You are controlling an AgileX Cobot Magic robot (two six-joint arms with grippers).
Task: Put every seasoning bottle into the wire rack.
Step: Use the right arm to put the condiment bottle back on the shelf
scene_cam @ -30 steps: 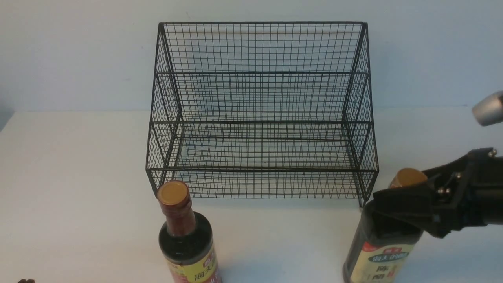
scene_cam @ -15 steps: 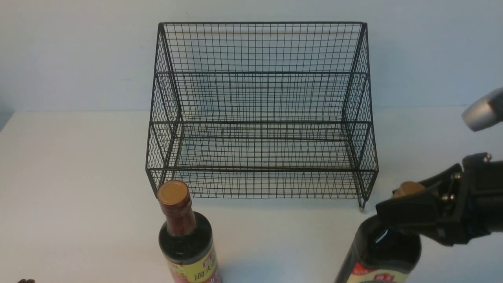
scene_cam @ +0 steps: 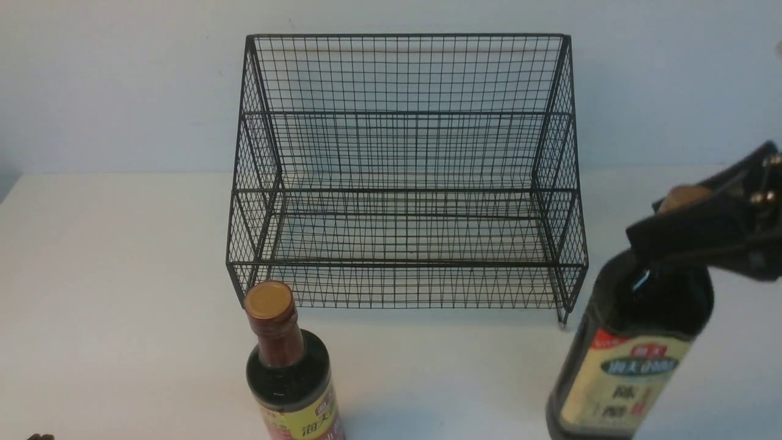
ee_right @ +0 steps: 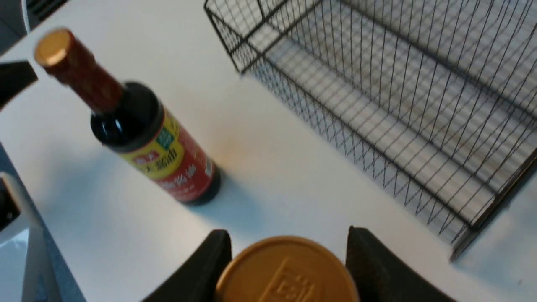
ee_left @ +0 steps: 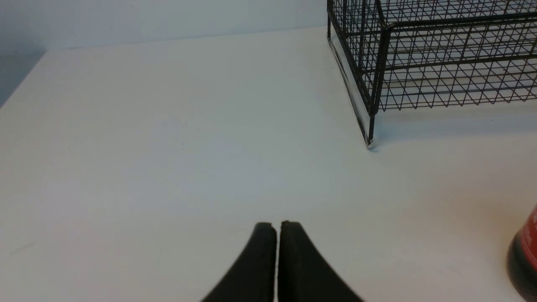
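The black wire rack [scene_cam: 403, 183] stands empty at the back centre. My right gripper [scene_cam: 690, 226] is shut on the neck of the cream-and-green labelled bottle [scene_cam: 629, 348] and holds it tilted above the table, right of the rack's front right corner. Its gold cap [ee_right: 287, 272] sits between the fingers [ee_right: 214, 260] in the right wrist view. The yellow-and-red bottle [scene_cam: 293, 366] stands upright in front of the rack's left corner, and also shows in the right wrist view [ee_right: 142, 130]. My left gripper [ee_left: 277, 224] is shut and empty over bare table.
The white table [scene_cam: 122, 275] runs to a pale wall behind the rack. The rack's front left corner [ee_left: 371, 109] and the red bottle's edge [ee_left: 524, 260] show in the left wrist view. The rack also shows in the right wrist view [ee_right: 398, 92].
My right gripper has lifted the cream-and-green bottle up and to the right, after dipping lower half a second ago. The other bottle and the rack have not moved.
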